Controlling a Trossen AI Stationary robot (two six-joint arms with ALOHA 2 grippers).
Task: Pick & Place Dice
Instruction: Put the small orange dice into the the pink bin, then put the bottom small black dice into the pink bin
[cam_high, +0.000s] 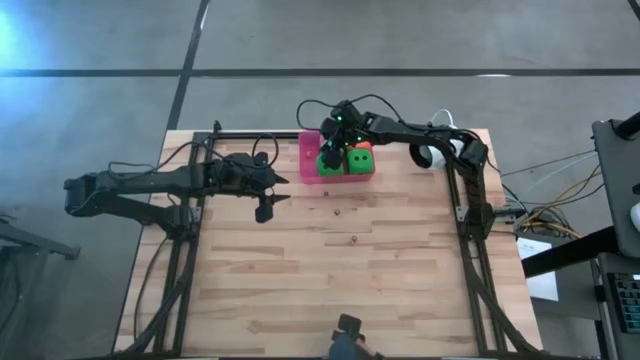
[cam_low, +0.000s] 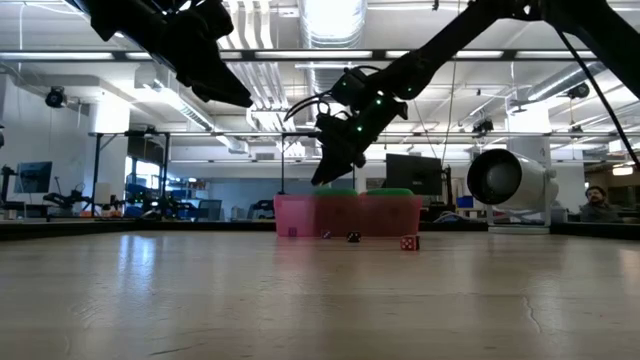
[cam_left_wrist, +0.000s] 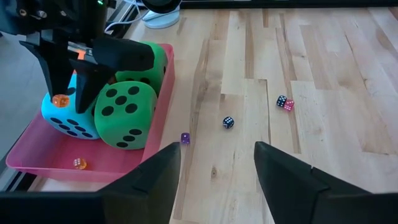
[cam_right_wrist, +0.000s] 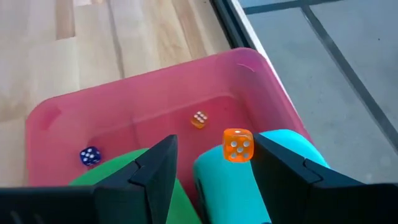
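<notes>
– Where is the right gripper (cam_right_wrist: 214, 149), and how do its fingers stand?

– It hangs over the far end of the pink tray (cam_right_wrist: 155, 74). The fingers are spread and pinch nothing. A small orange die (cam_right_wrist: 238, 145) with white pips shows in the gap, close to one finger. It seems to be in the air above the teal die (cam_right_wrist: 230, 186), but I cannot tell whether it touches the finger.

– What do the big dice look like?

– They are soft-looking cubes with rounded corners and dark round pips. The teal die sits along the tray's back side. A bright green die (cam_left_wrist: 124, 115) leans against it, showing a five and a three. A second green die (cam_left_wrist: 155, 65) is just behind that one. From above, a strip of an orange die (cam_high: 357, 147) shows at the tray's back edge.

– Is anything else in the tray?

– Another small orange die (cam_right_wrist: 199, 119) and a small blue die (cam_right_wrist: 90, 155) lie on the tray floor.

– And the left gripper (cam_left_wrist: 217, 149)?

– Its fingers are apart and empty. It is above the wooden table (cam_left_wrist: 323, 62), just beside the tray. On the boards lie a small purple die (cam_left_wrist: 185, 138), a dark blue die (cam_left_wrist: 228, 122), and a black die (cam_left_wrist: 281, 100) touching a pink die (cam_left_wrist: 288, 106).
</notes>
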